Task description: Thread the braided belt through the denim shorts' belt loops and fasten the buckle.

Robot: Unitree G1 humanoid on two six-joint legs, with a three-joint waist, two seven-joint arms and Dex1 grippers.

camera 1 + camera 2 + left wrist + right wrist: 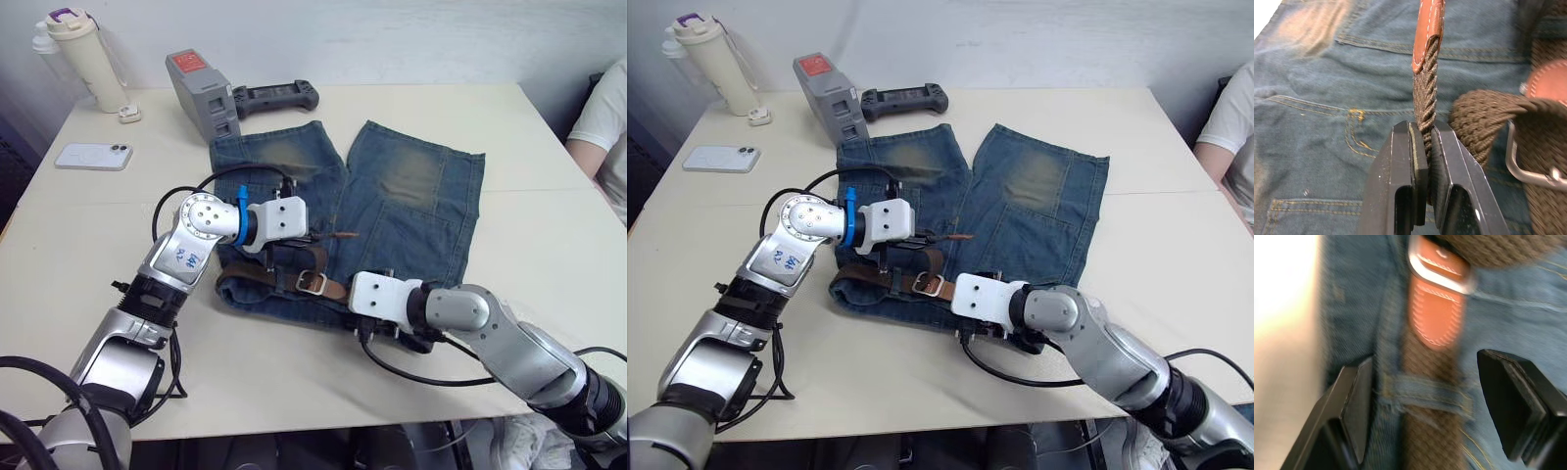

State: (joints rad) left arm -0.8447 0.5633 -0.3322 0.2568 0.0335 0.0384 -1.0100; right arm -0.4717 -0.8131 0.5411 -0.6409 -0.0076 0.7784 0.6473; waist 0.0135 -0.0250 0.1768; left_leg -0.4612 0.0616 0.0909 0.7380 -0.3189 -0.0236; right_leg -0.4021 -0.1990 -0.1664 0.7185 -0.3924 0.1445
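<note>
The denim shorts (411, 196) lie flat on the table with the waistband toward me. Along the waistband runs the braided belt (290, 262), its silvery buckle (312, 283) near the middle. My left gripper (1422, 132) is shut on the belt's free end just behind its tan leather tip (1428, 24), holding it raised over the shorts. Over the waistband on the right, my right gripper (1425, 377) hangs open. Its fingers (1359, 396) straddle the strap where it passes under a belt loop (1425, 399), with the buckle (1440, 271) just beyond.
At the table's far left are a white phone (93, 156), a cream tumbler (83, 54) and a small white case (129, 114). A grey box (203, 93) and a black controller (276, 96) lie behind the shorts. A person's sleeve (602, 127) shows at the right edge.
</note>
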